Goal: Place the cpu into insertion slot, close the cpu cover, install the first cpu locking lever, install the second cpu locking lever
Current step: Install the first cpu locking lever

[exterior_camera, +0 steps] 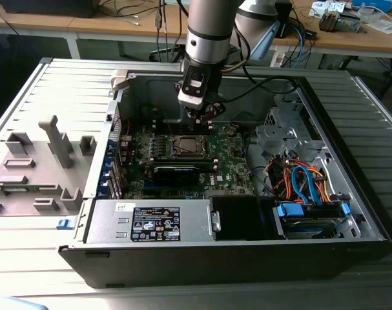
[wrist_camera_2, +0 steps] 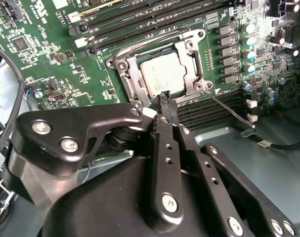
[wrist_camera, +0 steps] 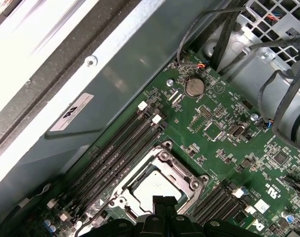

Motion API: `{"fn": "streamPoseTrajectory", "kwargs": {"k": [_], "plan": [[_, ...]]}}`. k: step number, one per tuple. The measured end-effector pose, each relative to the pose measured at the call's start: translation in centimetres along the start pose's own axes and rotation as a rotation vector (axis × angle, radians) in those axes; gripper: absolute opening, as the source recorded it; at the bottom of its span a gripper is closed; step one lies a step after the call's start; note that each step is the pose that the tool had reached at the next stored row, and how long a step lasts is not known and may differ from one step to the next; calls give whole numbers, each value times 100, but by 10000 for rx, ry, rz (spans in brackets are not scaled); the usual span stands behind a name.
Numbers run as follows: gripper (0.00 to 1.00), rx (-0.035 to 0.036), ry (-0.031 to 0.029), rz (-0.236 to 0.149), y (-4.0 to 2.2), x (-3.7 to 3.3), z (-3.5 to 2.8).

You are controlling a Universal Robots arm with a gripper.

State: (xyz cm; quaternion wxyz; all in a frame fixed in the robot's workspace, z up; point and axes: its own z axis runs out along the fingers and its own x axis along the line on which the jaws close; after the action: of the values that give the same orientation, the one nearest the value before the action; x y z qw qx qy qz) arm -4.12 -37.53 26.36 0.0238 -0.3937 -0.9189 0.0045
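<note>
Your cpu (wrist_camera_2: 162, 76) already sits flat in the insertion slot (wrist_camera_2: 119, 65) on the green board (wrist_camera_2: 51, 59). The cpu cover (wrist_camera_2: 185, 58) lies down over its edges, so only the silver-grey top shows through the cut-out. The gripper (wrist_camera_2: 164, 98) hangs just above the slot's far edge, its jaws drawn together with nothing visibly between them. From one corner of the slot a locking lever (wrist_camera_2: 228, 104) angles out over the dark memory sockets (wrist_camera_2: 199, 114), apparently not latched. Treat that lever as a thin, stiff, springy wire. It is probably light and slick, and likely to snap back if it slips, so bear on its bent free end, not its middle. The chip and the contacts beneath it are probably fragile, so keep any pressure on the metal frame and off the cpu's top.
</note>
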Motion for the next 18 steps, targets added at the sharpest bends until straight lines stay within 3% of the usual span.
{"fn": "streamPoseTrajectory", "kwargs": {"k": [18], "plan": [[11, -11, 19, -527, 0, 0, 0]]}}
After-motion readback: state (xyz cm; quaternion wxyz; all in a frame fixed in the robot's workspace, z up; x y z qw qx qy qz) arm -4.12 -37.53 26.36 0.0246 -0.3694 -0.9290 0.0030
